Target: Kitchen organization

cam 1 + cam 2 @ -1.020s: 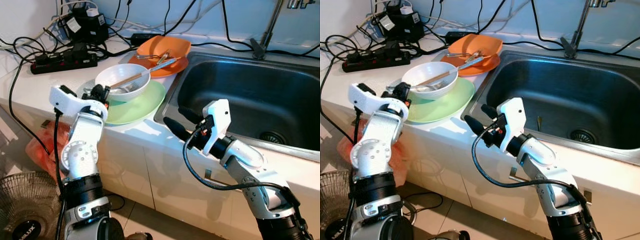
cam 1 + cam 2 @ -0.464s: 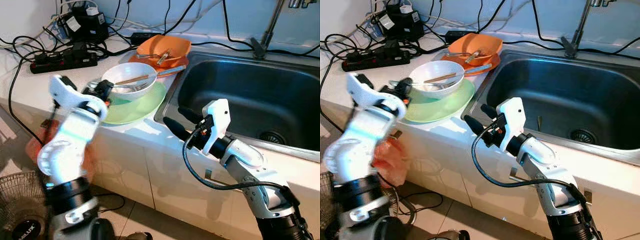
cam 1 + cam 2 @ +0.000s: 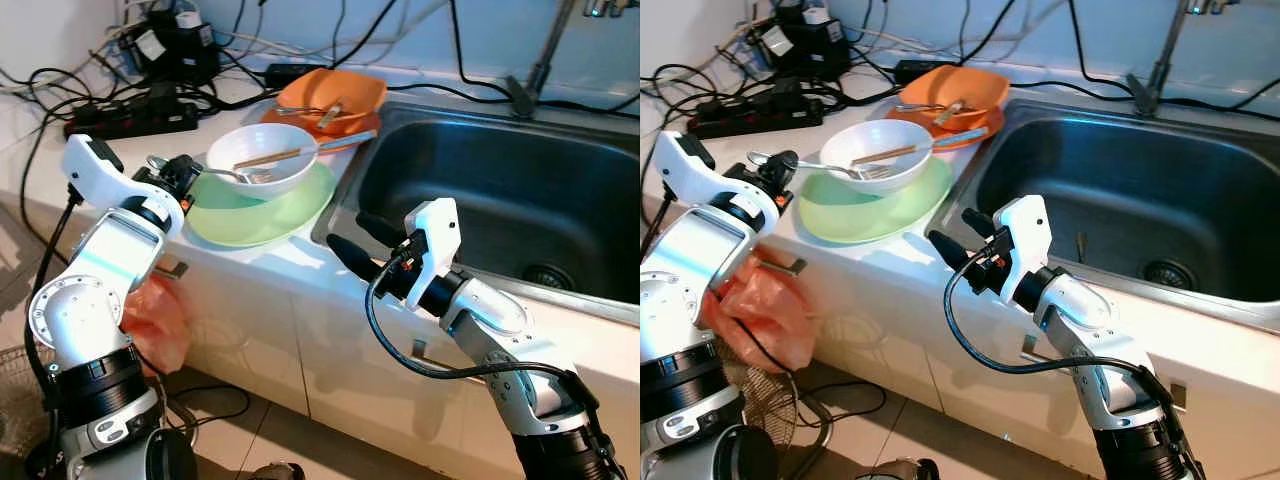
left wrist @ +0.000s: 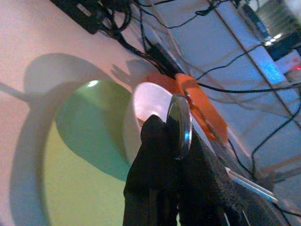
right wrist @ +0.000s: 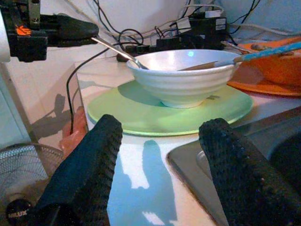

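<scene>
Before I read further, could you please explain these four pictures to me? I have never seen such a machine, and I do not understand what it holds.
This is a humanoid robot with two silver arms, each ending in a gripper with two black fingers. Two pictures come from cameras in its head, looking down at a kitchen counter; the other two come from cameras on its wrists, looking along the fingers.

On the counter a white bowl stands on a green plate, with chopsticks in the bowl. Behind are orange dishes, cables and a power strip. Beside them is a metal sink.

The left gripper is shut on a fork, whose tines rest in the bowl. The right gripper hangs open before the counter's edge.
</scene>
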Tool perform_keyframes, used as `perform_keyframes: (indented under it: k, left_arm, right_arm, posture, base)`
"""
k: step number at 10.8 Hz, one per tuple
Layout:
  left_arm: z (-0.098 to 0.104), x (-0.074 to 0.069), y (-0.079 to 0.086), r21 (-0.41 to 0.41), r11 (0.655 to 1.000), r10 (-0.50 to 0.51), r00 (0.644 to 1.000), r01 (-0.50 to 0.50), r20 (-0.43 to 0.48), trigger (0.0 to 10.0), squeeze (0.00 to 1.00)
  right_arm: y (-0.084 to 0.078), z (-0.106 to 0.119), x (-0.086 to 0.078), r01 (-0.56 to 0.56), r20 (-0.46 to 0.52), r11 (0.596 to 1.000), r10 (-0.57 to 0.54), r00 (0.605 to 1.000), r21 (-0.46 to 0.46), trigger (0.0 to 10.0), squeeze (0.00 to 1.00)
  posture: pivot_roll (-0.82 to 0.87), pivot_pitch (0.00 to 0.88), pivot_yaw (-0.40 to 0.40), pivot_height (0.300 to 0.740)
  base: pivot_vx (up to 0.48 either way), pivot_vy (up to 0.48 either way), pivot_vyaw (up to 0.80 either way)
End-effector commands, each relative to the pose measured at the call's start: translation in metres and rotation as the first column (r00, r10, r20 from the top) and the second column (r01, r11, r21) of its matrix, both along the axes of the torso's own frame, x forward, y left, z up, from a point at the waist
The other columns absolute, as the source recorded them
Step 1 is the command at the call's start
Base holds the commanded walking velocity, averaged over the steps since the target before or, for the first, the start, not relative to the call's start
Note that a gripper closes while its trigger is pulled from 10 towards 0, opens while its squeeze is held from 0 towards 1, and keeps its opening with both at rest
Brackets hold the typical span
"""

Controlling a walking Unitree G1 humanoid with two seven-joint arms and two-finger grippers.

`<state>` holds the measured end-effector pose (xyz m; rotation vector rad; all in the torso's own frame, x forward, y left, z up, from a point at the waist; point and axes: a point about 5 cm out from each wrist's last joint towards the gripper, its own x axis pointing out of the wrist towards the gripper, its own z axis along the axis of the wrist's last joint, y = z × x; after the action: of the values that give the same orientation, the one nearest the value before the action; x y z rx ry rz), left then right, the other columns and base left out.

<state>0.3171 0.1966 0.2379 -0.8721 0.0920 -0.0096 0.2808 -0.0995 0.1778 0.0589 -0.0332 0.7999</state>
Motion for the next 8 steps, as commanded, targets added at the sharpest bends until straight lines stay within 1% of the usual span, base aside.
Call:
perform_keyframes:
  k: [1,2,3,4,5,6,7,8]
  left_arm:
    - [0.020,-0.001,-0.004,0.014,0.999,-0.053,0.995,0.051,0.090,0.0,0.00]
    - [0.031,-0.003,-0.018,0.030,0.982,-0.191,0.968,0.188,0.165,0.0,0.00]
    - [0.038,-0.005,-0.025,0.037,0.968,-0.249,0.947,0.247,0.204,0.0,0.00]
    - [0.041,-0.006,-0.029,0.049,0.960,-0.280,0.933,0.277,0.225,0.0,0.00]
    - [0.044,-0.006,-0.031,0.091,0.947,-0.321,0.914,0.308,0.248,0.0,0.00]
    - [0.045,-0.006,-0.032,0.086,0.945,-0.327,0.904,0.316,0.274,0.0,0.00]
    - [0.043,-0.005,-0.033,0.055,0.938,-0.340,0.884,0.341,0.320,0.0,0.00]
    - [0.033,-0.003,-0.035,0.043,0.935,-0.347,0.882,0.352,0.318,0.0,0.00]
  right_arm:
    - [0.004,0.003,0.001,-0.018,0.020,1.000,0.018,1.000,-0.008,10.0,0.00]
    - [0.003,0.003,0.002,-0.018,0.020,1.000,0.018,1.000,-0.009,10.0,0.00]
    - [0.003,0.003,0.002,-0.017,0.020,1.000,0.017,1.000,-0.009,10.0,0.00]
    - [0.003,0.003,0.003,-0.015,0.019,1.000,0.015,1.000,-0.008,10.0,0.00]
    - [0.002,0.003,0.004,-0.004,0.016,1.000,0.004,1.000,-0.003,10.0,0.00]
    - [0.002,0.004,0.005,0.006,0.016,1.000,-0.006,1.000,0.000,10.0,0.00]
    - [-0.001,0.007,0.010,0.058,0.017,0.998,-0.059,0.998,0.027,10.0,0.00]
    - [-0.005,0.010,0.016,0.120,0.007,0.990,-0.121,0.993,0.069,10.0,0.00]
  posture:
    - [0.07,0.026,0.088,0.740]
    - [0.07,0.023,0.084,0.740]
    - [0.07,0.023,0.083,0.740]
    - [0.07,0.023,0.083,0.740]
    - [0.06,0.021,0.080,0.740]
    - [0.06,0.022,0.080,0.740]
    - [0.06,0.024,0.080,0.740]
    - [0.06,0.027,0.081,0.740]
  base:
    - [0.000,0.000,0.00]
    - [0.000,0.000,0.00]
    - [0.000,0.000,0.00]
    - [0.000,0.000,0.00]
    - [0.000,0.000,0.00]
    - [0.000,0.000,0.00]
    - [0.000,0.000,0.00]
    - [0.000,0.000,0.00]
